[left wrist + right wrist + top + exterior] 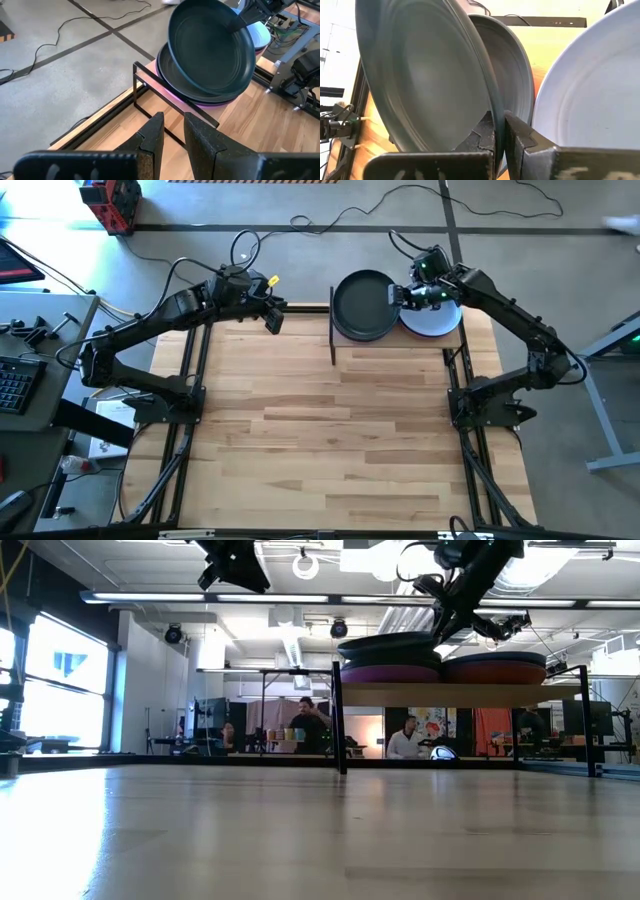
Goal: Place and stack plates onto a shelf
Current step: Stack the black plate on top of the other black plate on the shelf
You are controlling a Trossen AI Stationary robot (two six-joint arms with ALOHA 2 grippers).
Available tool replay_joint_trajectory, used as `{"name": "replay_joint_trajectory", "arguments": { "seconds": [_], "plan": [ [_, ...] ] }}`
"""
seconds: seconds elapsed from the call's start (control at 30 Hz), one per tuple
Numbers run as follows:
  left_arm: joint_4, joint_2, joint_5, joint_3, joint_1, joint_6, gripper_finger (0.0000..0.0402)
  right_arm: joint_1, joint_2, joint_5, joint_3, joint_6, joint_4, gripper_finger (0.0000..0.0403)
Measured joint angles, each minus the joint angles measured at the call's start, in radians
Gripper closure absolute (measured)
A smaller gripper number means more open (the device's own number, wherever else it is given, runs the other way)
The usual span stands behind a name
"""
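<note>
The right claw [403, 295] is clamped on the rim of a dark grey plate [362, 302], its fingers [520, 137] pinching the plate's edge, and holds it tilted over the left stack on the shelf [333, 340] at the far edge of the bench [320, 430]. In the left wrist view that plate [210, 47] leans above another dark plate [172, 82], which lies on a purple one [200, 104] at the bottom of the stack. Just beside this stack, on the right half of the shelf, a pale blue-grey plate [437, 322] lies on top; the low view shows an orange-red plate [497, 673] beneath it. The left claw [272, 318] hovers above the far-left part of the bench, well apart from the shelf, its fingers [152, 142] a little apart and holding nothing. People sit in the room beyond the bench [312, 725].
</note>
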Motion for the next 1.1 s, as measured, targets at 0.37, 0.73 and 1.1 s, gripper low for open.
{"name": "replay_joint_trajectory", "arguments": {
  "seconds": [0.37,0.73,1.1],
  "plan": [
    [0.000,0.000,0.000,0.000,0.000,0.000,0.0337,0.030,0.000,0.056,0.000,0.002,0.000,0.0403],
    [0.000,0.000,0.000,0.000,0.000,0.000,0.0337,0.029,0.000,0.080,0.000,-0.005,0.000,0.0370],
    [0.000,0.000,0.000,0.000,0.000,0.000,0.0337,0.025,0.000,0.076,0.000,-0.003,0.000,0.0309]
  ]
}}
